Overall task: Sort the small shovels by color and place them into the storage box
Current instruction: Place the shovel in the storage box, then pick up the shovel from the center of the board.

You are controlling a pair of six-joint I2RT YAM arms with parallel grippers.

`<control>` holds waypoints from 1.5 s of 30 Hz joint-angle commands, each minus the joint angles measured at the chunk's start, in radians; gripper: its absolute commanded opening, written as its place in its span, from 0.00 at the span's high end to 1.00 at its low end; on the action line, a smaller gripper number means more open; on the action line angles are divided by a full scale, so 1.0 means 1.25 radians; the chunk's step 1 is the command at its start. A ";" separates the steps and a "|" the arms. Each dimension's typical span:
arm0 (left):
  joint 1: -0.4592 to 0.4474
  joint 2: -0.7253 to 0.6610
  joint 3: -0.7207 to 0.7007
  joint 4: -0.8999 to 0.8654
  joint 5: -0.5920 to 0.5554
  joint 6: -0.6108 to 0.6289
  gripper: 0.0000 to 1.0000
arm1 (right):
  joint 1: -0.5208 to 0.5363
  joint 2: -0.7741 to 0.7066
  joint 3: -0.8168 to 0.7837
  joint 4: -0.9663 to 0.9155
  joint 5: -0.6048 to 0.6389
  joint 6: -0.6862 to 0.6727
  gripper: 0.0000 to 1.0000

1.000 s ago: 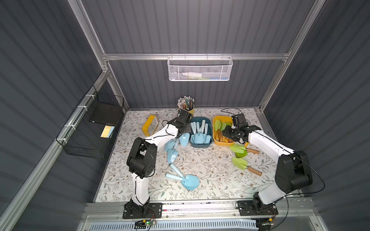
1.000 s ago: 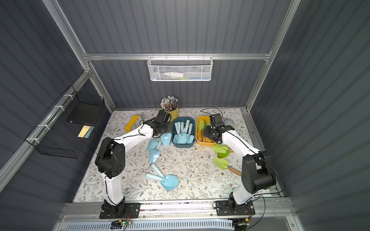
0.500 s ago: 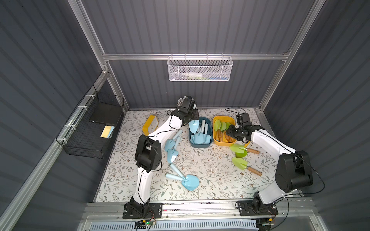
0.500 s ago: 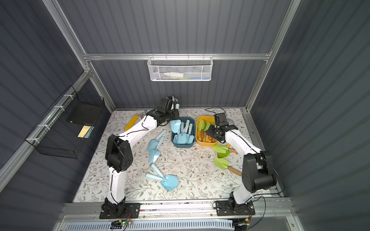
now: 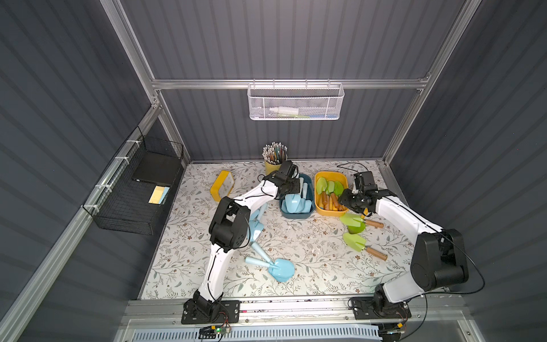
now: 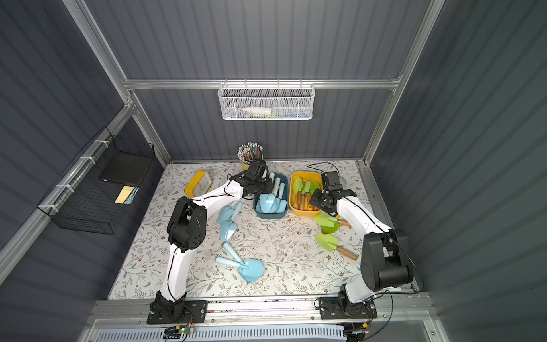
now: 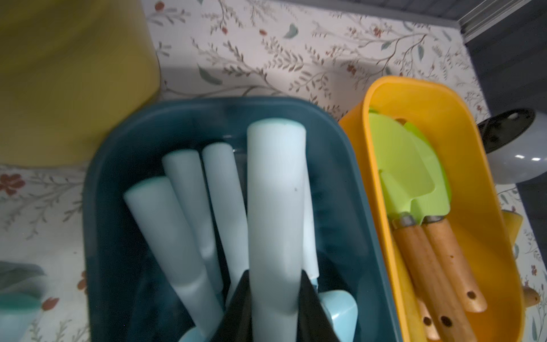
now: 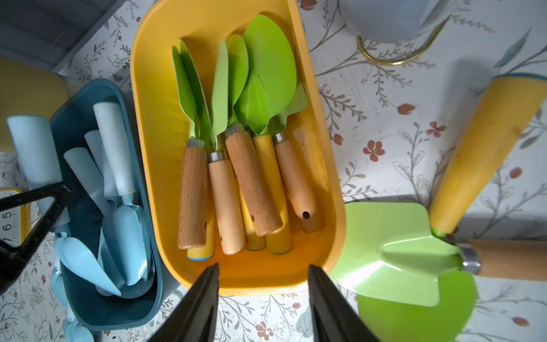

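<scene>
Gripping a pale blue shovel by its handle, the left gripper hung over the blue box, its fingers clenched on the lower part of that handle. In a top view the held blade pointed toward the near end of the box, but whether it touched the shovels beneath could not be told. Other blue shovels already lay inside, their handles leaning toward the far wall.

The right gripper hovered released and empty, its jaws well apart, above the near rim of the yellow box. That box held green shovels with wooden and yellow handles, blades toward the far end. The 2 boxes sat just beside each other.

On the table, 4 loose blue shovels remained: 2 beside the left arm and 2 crossed nearer the front. Loose green shovels lay near the right arm, just in front of the yellow box. A cup of pencils stood behind the blue box.
</scene>
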 commanded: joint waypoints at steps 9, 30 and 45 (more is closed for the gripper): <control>-0.005 -0.004 0.032 0.012 0.004 -0.016 0.46 | -0.061 -0.087 -0.077 -0.047 0.076 0.066 0.44; -0.004 -0.060 -0.017 0.032 -0.022 -0.026 0.45 | -0.381 -0.124 -0.287 0.119 -0.207 0.252 0.39; -0.004 -0.077 -0.030 0.012 -0.048 -0.021 0.45 | -0.417 -0.003 -0.281 0.165 -0.226 0.343 0.39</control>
